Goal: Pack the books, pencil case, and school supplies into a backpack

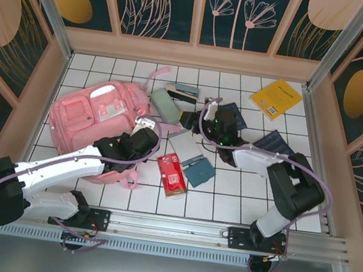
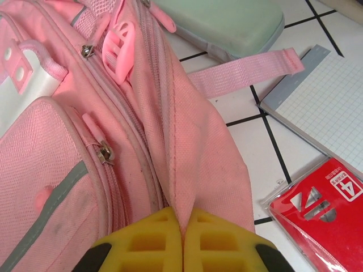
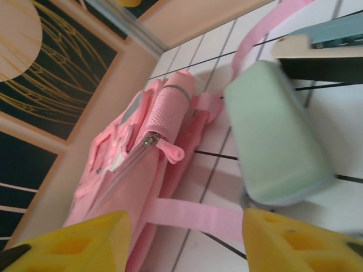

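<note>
Nothing looks packed yet: the backpack (image 1: 95, 120) lies at the table's left, with the pencil case (image 1: 165, 106), yellow book (image 1: 277, 98), navy books (image 1: 275, 142) and red packet (image 1: 172, 176) loose on the tiles to its right. The left gripper (image 2: 182, 243) is clenched on a fold of the backpack's fabric (probably to pull it open), while the right gripper (image 3: 187, 238) hovers empty, jaws apart, near the pencil case.
</note>
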